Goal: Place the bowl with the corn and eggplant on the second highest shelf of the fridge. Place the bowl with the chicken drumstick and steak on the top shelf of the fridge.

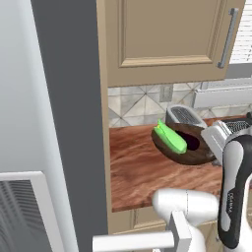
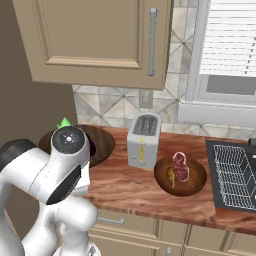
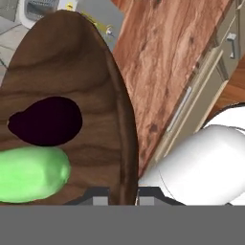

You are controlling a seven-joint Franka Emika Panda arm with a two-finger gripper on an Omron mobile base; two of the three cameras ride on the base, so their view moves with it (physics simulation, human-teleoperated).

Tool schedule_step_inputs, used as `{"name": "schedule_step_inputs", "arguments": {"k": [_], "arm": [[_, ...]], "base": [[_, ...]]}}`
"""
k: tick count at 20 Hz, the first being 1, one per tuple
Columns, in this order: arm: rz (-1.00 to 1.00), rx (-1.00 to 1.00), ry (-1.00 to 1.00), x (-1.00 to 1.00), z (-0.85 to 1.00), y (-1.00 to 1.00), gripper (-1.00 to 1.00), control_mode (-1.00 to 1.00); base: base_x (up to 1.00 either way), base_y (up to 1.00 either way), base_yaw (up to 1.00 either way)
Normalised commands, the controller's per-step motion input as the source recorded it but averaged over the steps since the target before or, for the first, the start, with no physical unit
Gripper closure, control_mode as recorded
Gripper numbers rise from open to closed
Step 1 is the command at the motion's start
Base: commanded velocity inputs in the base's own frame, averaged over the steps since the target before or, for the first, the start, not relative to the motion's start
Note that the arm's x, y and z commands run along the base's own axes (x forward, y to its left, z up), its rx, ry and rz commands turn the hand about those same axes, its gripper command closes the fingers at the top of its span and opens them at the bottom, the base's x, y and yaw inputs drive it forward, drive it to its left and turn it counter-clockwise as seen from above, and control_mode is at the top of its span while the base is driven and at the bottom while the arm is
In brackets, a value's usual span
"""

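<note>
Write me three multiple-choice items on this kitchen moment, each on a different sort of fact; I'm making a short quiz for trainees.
1. Where does the silver two-slot toaster stand?
A. between the two brown wooden bowls
B. inside the black dish rack
C. on the floor

2. What colour is the long corn cob in the dark-brown wooden bowl?
A. red
B. bright green
C. white

3. How is the hand?
A. wide open above the counter
B. shut on the wooden bowl's rim
C. holding the steak

Answers: 1 A, the right base view shows a bowl on each side of it; 2 B, seen in the left base view; 3 B, the hand view shows its fingertips clamping the rim.
</note>
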Motion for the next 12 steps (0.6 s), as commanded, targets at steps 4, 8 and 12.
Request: {"name": "schedule_step_inputs", "arguments": {"k": [4, 8, 12], "arm": [[0.0, -0.03, -0.25, -0.22, 0.1, -0.14, 1.0, -1.0], [0.0, 0.0, 0.0, 0.0, 0.0, 0.0, 1.0, -1.0], [0.0, 0.0, 0.0, -0.02, 0.0, 0.0, 1.0, 1.0]], "base": [[0.0, 0.0, 0.0], [0.0, 0.0, 0.0], [-0.16, -0.06, 0.0]]}}
